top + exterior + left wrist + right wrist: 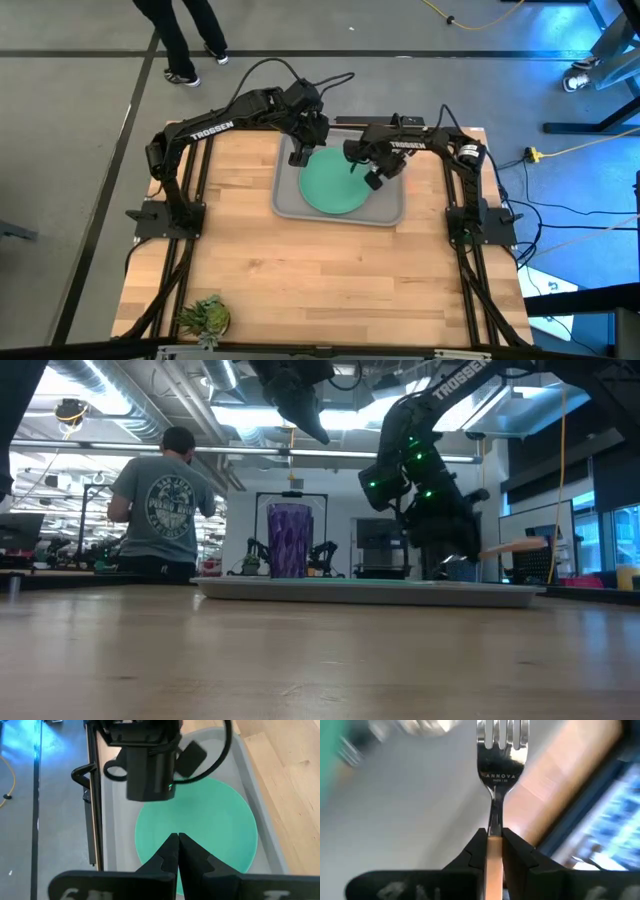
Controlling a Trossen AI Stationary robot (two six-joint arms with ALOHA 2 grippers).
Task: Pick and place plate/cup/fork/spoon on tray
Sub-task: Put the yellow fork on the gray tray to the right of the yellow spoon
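Right hand: clamped on the fork, fingers pinching the neck where the salmon-orange handle meets the metal. Tines point forward, away from the wrist.
Right hand, position: raised above the right part of the tray, near the plate's rim, as the high view shows it.
Grip, judged: a hold near the neck keeps the slim piece from swinging; the fork rides edge-on between the fingers, so it should lie flat only once lowered and tilted.
Left hand: fingers pressed together with nothing between them, hanging above the far left part of the tray. It appears to be waiting.
Plate: mint-green, flat in the middle of the tray. Placed.
Cup: purple tumbler, upright on the tray's left end in the low view. Placed.
Spoon: a blurred shiny shape shows in the right wrist view, but I cannot tell whether it is the spoon.
Fork, status: in the air, not yet on the tray.
Tray: grey, on the wooden table, toward its far side between both arms.
Room: a person stands beyond the table with back turned, well apart from the work.
Risk, judged: free tray floor beside the plate is narrow, so the fork may end up on the plate's rim.
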